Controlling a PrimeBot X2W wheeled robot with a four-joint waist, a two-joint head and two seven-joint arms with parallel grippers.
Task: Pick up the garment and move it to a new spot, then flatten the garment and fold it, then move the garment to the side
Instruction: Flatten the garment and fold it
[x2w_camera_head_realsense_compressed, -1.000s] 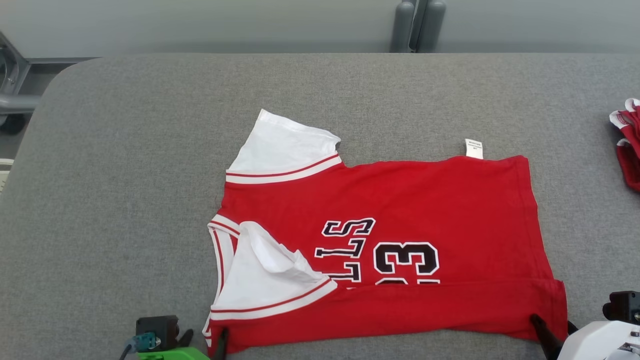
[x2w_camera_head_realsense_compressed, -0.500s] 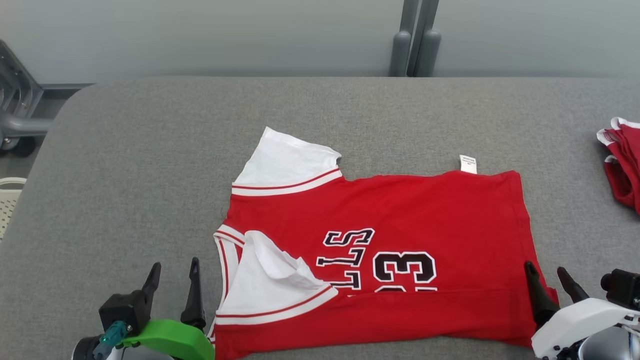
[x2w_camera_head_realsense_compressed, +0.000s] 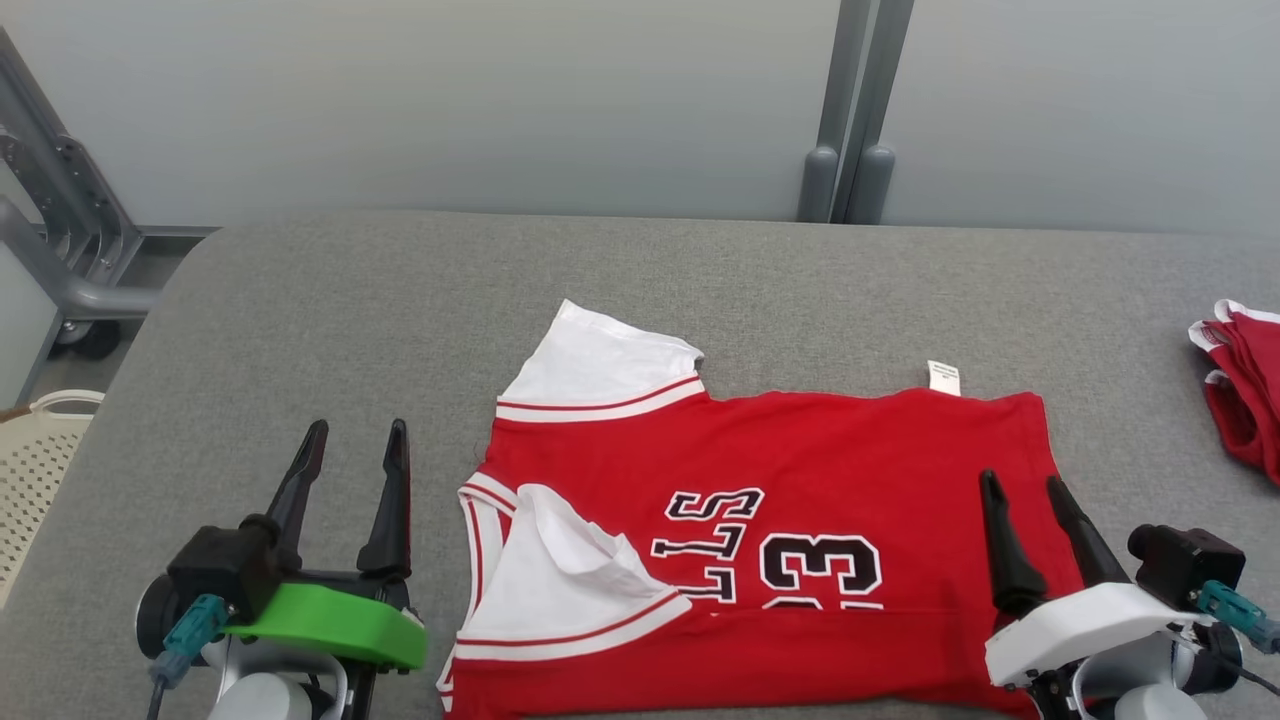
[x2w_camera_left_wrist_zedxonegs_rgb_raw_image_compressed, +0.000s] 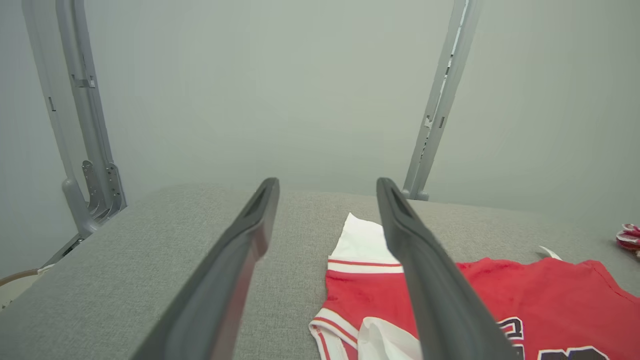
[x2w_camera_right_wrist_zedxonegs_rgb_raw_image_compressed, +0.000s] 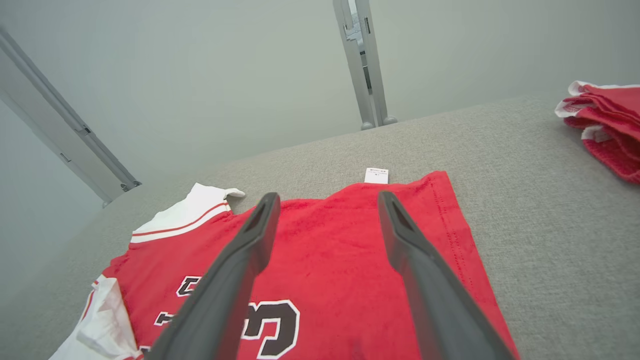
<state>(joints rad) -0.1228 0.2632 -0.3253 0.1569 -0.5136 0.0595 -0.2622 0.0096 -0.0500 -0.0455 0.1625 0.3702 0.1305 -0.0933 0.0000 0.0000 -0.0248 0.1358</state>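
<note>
Both grippers have their jaws wide open and hold nothing. The left gripper (x2w_camera_head_realsense_compressed: 358, 432) is over the gray table (x2w_camera_head_realsense_compressed: 300, 300), just left of the red shirt (x2w_camera_head_realsense_compressed: 850, 450). The right gripper (x2w_camera_head_realsense_compressed: 1022, 482) is over the shirt's right end. The shirt lies in the middle of the table, its near edge folded over

A grey cloth-covered table (x2w_camera_head_realsense_compressed: 300, 300) with a rounded far left corner spreads across the foreground. Behind it stands a plain pale grey wall (x2w_camera_head_realsense_compressed: 450, 100), softly and evenly lit, without hard shadows. A grey twin post (x2w_camera_head_realsense_compressed: 850, 150) rises against the wall just behind the table's far edge. At the left a grey metal frame (x2w_camera_head_realsense_compressed: 60, 230) slants upward, with a dark wheel (x2w_camera_head_realsense_compressed: 85, 338) at its foot on the floor (x2w_camera_head_realsense_compressed: 95, 375). A cream perforated basket (x2w_camera_head_realsense_compressed: 40, 460) sits beside the table's left edge
</note>
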